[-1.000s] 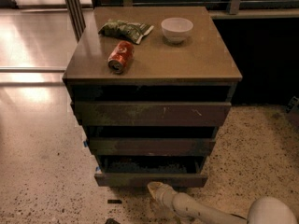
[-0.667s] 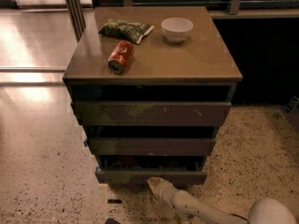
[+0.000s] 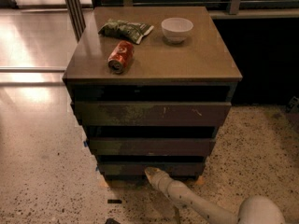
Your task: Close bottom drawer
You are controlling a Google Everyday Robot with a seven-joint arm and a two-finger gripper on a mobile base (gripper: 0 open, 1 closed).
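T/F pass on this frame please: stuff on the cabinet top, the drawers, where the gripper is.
1. The can lies on its side on the cabinet top. True.
2. The bowl is upside down. False: it stands upright, opening up.
3. The gripper is low, at the front of the bottom drawer. True.
4. The bag lies on the floor. False: it is on the cabinet top, behind the can.
5. The top drawer has the narrowest front. False: it is the widest; the bottom drawer is the narrowest.
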